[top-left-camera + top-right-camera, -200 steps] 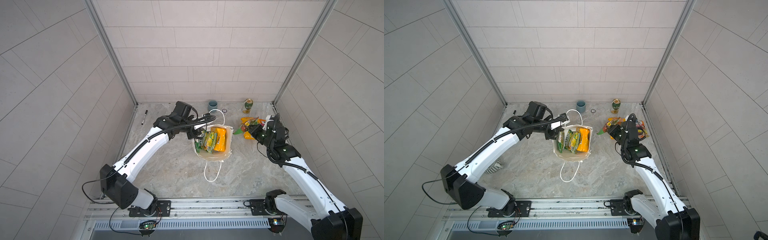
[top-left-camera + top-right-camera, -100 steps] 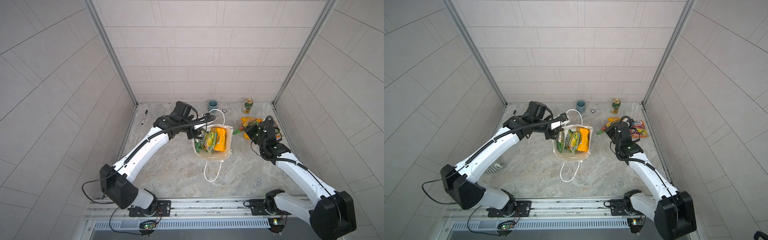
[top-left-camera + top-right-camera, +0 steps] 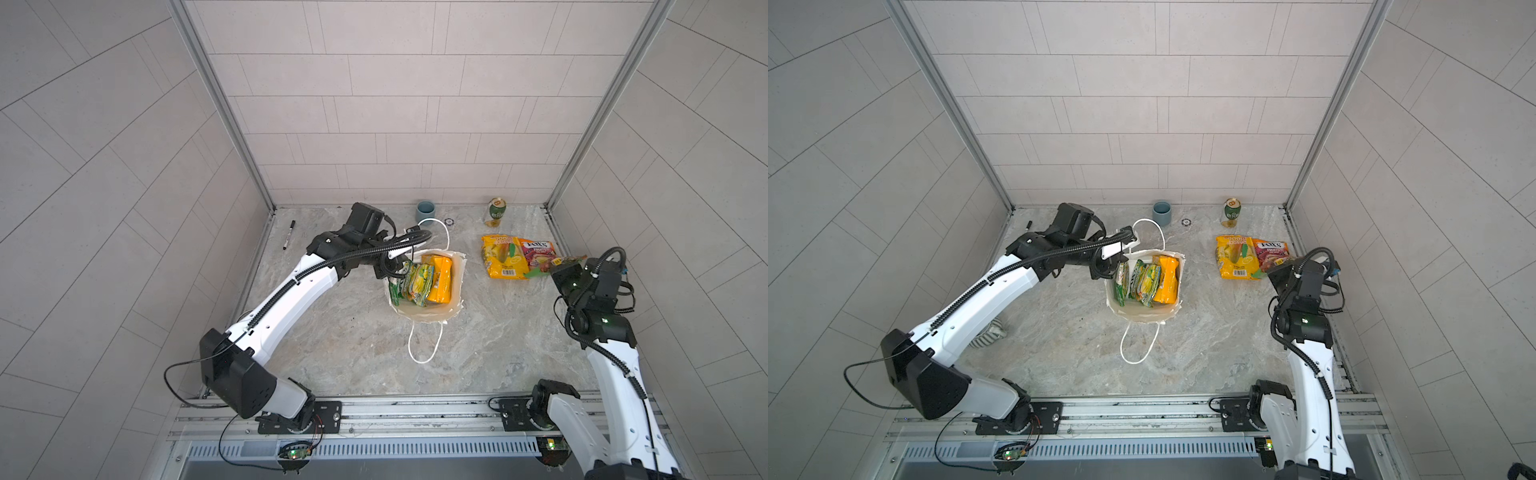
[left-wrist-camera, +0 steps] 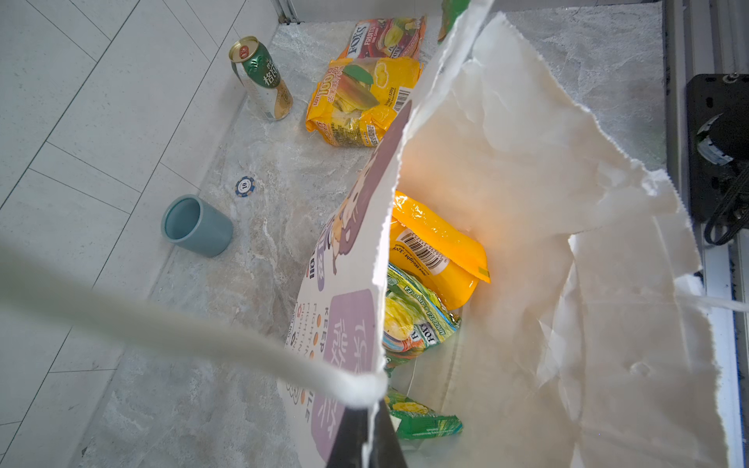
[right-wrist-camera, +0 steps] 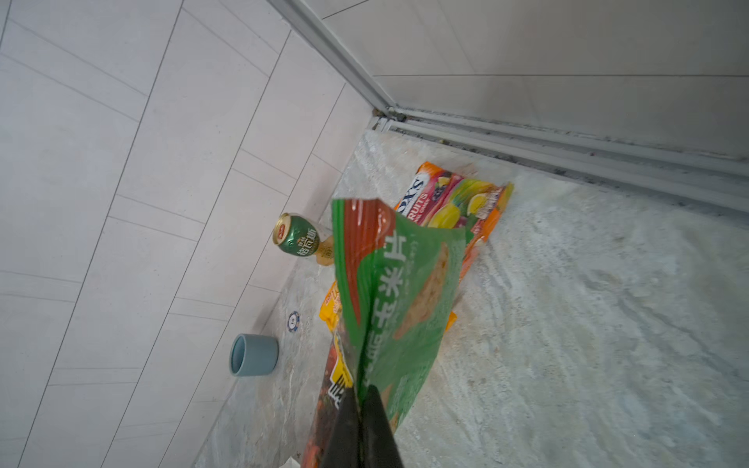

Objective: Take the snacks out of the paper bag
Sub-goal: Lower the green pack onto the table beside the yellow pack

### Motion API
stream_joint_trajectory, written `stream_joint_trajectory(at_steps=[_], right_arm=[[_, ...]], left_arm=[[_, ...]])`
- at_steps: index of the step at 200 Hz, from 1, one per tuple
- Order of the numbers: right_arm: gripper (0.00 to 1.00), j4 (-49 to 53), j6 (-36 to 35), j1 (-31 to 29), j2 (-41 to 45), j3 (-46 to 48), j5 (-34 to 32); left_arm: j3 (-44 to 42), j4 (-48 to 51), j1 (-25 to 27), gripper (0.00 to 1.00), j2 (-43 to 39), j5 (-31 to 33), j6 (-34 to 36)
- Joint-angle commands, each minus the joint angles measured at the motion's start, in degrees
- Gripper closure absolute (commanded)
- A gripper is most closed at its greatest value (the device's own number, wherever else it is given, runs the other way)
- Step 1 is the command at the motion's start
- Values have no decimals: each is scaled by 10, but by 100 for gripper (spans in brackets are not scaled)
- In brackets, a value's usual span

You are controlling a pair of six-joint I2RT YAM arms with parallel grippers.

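Upright bag (image 3: 456, 286) in middle of surface (image 3: 353, 332), mouth open, rim torn. Inside, on edge: orange packet (image 3: 440, 278), green-yellow packets (image 3: 417, 284) packed at its 9 o'clock side. One cord handle (image 3: 424, 345) flat on the surface at 6 o'clock of bag, second looped up at 12. On bag rim at 10 o'clock, by the handle root: left jaws, pinched fully together on the paper. Already out, at 2 o'clock of bag: yellow packet (image 3: 503, 259) and pink FOX'S packet (image 3: 540, 251), flat, side by side, touching. Just at 5 o'clock of the pink one: right jaws, closed tight on edge of green packet (image 5: 405, 291), packet sticking out over the two flat ones. By back wall: can (image 3: 496, 212) upright at 1 o'clock, cup (image 3: 424, 211) at 12, chip (image 3: 449, 222) between them. Far off at 10: pen (image 3: 289, 235).
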State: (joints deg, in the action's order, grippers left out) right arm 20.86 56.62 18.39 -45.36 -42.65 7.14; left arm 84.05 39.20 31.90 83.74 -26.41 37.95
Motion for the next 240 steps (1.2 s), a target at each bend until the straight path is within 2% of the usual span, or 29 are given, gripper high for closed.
stream_joint_trajectory(at_steps=[1, 58, 93, 140, 167, 240], right_arm=[[100, 57, -40, 29, -8, 19, 67], [100, 74, -88, 45, -7, 26, 34], [100, 60, -111, 59, -23, 32, 49], [100, 9, -153, 92, -50, 41, 111], [100, -34, -144, 98, -62, 64, 113], [100, -120, -120, 111, -97, 85, 45]], left_arm=[[9, -10, 5, 100, -10, -25, -8], [8, -10, 6, 100, -10, -24, -7], [15, 0, 6, 100, -7, -25, -7], [16, 1, 6, 100, -8, -26, -7], [16, 1, 7, 100, -8, -25, -7], [15, 1, 7, 100, -12, -25, -8]])
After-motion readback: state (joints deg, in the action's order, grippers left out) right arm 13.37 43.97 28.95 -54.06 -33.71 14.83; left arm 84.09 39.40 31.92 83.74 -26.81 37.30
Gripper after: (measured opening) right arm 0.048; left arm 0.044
